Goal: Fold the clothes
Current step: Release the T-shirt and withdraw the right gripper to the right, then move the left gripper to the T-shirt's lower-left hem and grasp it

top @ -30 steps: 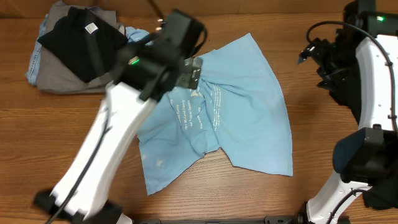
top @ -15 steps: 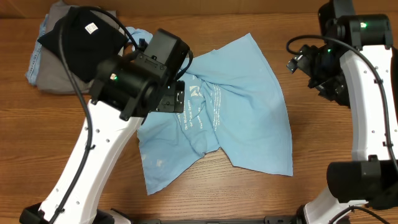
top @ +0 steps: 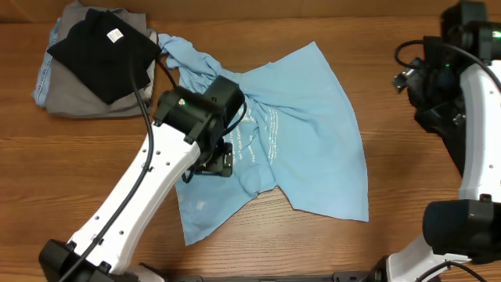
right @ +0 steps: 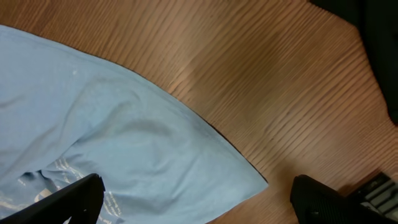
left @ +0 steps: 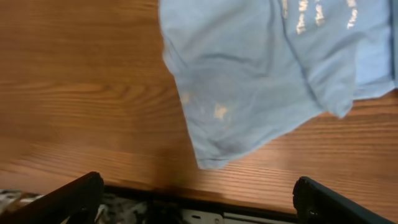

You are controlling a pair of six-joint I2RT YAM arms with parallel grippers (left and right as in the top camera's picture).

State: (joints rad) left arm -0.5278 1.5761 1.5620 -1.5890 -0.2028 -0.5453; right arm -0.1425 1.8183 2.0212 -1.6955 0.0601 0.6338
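Wood table (top: 407,211), left gripper (top: 213,163) over T-shirt (top: 313,133)

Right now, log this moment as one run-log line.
light blue T-shirt: crumpled, unfolded | left fingers: open, over shirt | right fingers: open, off shirt | stage: fold not started

The left arm (top: 133,196) has long, smooth white links joined by blocky black joint housings. One housing carries a small green light (top: 182,99), and a thin black cable (top: 142,98) trails along the arm. The right arm (top: 476,102) is built alike, with curved white shells, black joints and a looping black cable (top: 399,56). The left gripper (left: 199,198) and right gripper (right: 198,198) have matte black, angular fingers (left: 71,198).
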